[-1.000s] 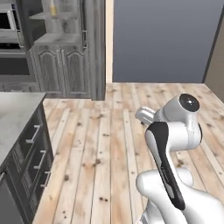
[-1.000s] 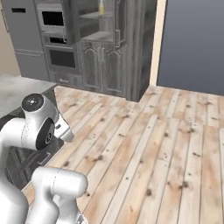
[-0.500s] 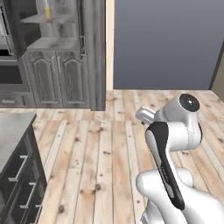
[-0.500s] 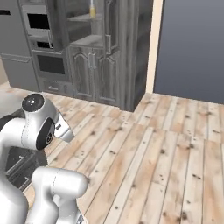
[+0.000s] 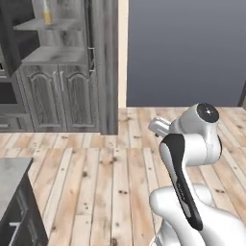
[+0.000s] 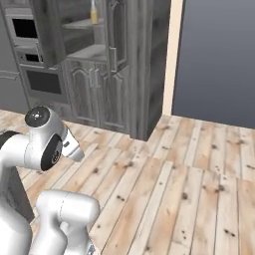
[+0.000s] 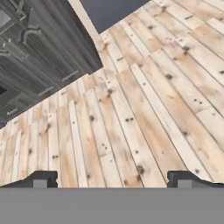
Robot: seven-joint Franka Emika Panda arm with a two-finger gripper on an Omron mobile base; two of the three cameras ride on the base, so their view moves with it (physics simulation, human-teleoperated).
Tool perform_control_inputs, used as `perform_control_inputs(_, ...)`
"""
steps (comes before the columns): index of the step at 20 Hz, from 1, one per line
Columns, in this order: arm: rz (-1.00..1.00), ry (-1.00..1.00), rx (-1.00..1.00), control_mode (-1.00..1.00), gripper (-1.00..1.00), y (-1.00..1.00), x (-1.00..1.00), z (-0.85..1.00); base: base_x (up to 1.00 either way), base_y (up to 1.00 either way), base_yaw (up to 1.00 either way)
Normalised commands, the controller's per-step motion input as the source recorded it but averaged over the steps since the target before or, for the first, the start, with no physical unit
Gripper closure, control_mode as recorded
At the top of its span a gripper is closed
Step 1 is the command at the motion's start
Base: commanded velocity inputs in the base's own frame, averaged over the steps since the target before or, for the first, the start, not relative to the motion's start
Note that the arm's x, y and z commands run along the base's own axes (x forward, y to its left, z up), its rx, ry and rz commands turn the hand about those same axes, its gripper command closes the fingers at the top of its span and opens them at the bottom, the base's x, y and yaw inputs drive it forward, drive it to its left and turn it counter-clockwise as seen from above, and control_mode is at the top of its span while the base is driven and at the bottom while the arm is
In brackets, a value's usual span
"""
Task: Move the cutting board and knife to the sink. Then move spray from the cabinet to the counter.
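**Arm folded over plank floor, cabinet ahead with spray on its shelf**

We list the gripper (image 7: 112,178) first: in the hand view its two dark fingertips (image 7: 41,178) rise far apart at the bottom edge, one at the left and one at the right. The jaws stand wide open and we see nothing between them, only bare plank floor (image 7: 144,113) beyond.

We list the arm (image 5: 192,158) next: white with dark joints, folded close above its base at the near right of the left base view and the near left of the right base view.

We list the cabinet (image 5: 62,91): grey weathered wood grain, standing at the far left across the floor, well apart from the arm. Its upper part is open and shows shelves; its lower part has two arched panel doors, both closed.

We list the spray (image 5: 46,11): a small bottle with orange-yellow liquid, standing upright on an upper shelf of the cabinet. In the right base view it shows at the top, just left of a tall wooden door. We cannot make out its nozzle.

We list the counter (image 5: 10,178): a grey slab corner at the near left of the left base view, with dark drawer fronts (image 5: 21,223) below it.

We list ovens (image 6: 37,55): a built-in stack left of the cabinet in the right base view.

We list the wall (image 5: 185,53): a plain blue-grey panel at the far right, with a pale post (image 5: 123,53) between it and the cabinet.
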Motion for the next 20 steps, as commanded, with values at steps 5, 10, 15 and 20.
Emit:
perform_control_inputs(5,0.0,0.0,0.0,1.0,-1.0,0.0,0.0,0.0,1.0,0.36,-0.09)
perform_control_inputs(10,0.0,0.0,0.0,1.0,-1.0,0.0,0.0,0.0,1.0,0.55,-0.06)
perform_control_inputs(15,0.0,0.0,0.0,1.0,-1.0,0.0,0.0,0.0,1.0,0.62,-0.03)
perform_control_inputs(20,0.0,0.0,0.0,1.0,-1.0,0.0,0.0,0.0,1.0,0.91,-0.06)
